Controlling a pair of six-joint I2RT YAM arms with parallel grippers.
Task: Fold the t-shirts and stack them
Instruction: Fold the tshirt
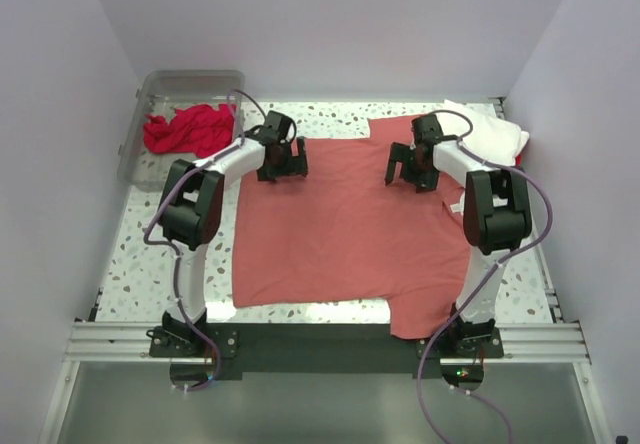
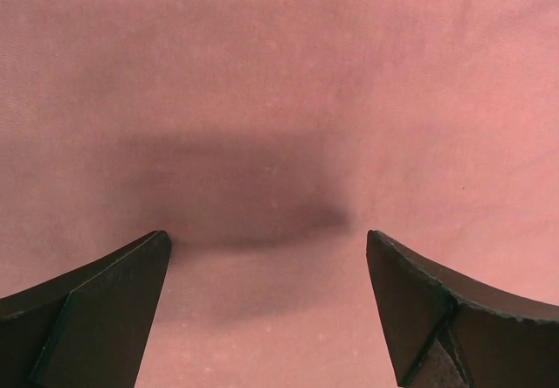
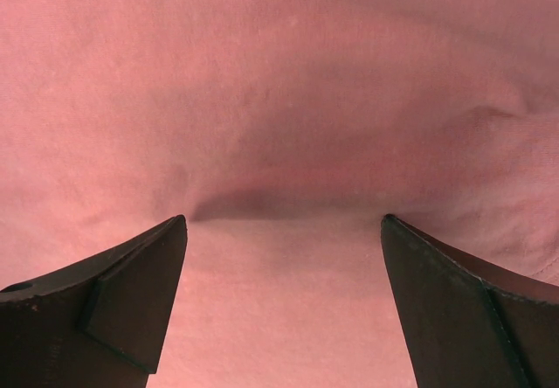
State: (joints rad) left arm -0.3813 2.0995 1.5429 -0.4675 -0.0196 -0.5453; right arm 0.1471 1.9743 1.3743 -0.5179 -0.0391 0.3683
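A large faded coral-red t-shirt (image 1: 340, 219) lies spread flat across the table. My left gripper (image 1: 281, 171) is open, low over its far left part; the cloth (image 2: 279, 100) fills the left wrist view between the spread fingers. My right gripper (image 1: 408, 176) is open over the far right part, its fingertips (image 3: 175, 231) down at the cloth (image 3: 279, 82). A white t-shirt (image 1: 490, 134) lies bunched at the far right, partly under the coral one. A bright red or crimson shirt (image 1: 188, 129) is crumpled in the clear bin.
The clear plastic bin (image 1: 140, 149) stands at the far left corner. The speckled table (image 1: 150, 264) shows to the left of the shirt. White walls close in the sides and back. A metal rail (image 1: 320, 342) runs along the near edge by the arm bases.
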